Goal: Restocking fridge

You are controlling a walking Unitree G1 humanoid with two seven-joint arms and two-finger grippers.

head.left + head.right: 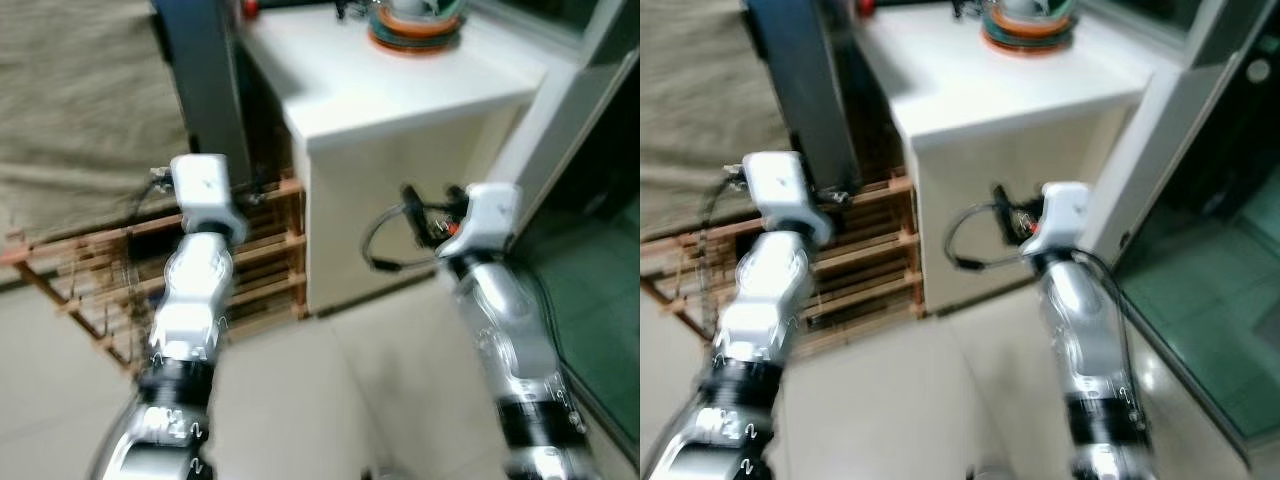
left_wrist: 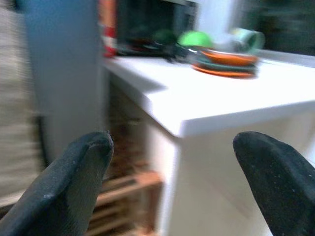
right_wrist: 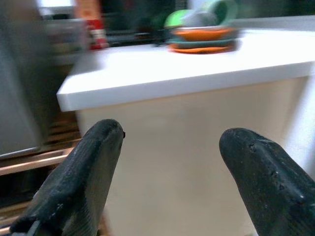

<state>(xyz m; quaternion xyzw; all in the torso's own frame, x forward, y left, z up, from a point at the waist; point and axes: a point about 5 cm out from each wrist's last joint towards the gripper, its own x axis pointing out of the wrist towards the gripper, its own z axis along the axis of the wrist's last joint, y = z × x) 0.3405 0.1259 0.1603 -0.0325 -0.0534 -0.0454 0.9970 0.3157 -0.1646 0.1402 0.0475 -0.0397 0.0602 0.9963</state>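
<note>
Both arms raised toward white counter (image 1: 400,95). Left gripper (image 2: 172,191) wide, empty; right gripper (image 3: 170,182) wide, empty, facing counter's front. Stacked plates (image 3: 204,40) w/ green cup (image 2: 248,39) on top sit near counter's far edge. Wooden rack (image 1: 255,260) beside counter.

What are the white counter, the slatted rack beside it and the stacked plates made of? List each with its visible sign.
White counter: looks like laminate or painted board, going by its smooth, faintly glossy top and crisp edges.
Slatted rack: apparently wood, with reddish-brown slats and an unpainted look.
Stacked plates: probably glazed ceramic or plastic in solid orange and green; the blur leaves it open.
</note>
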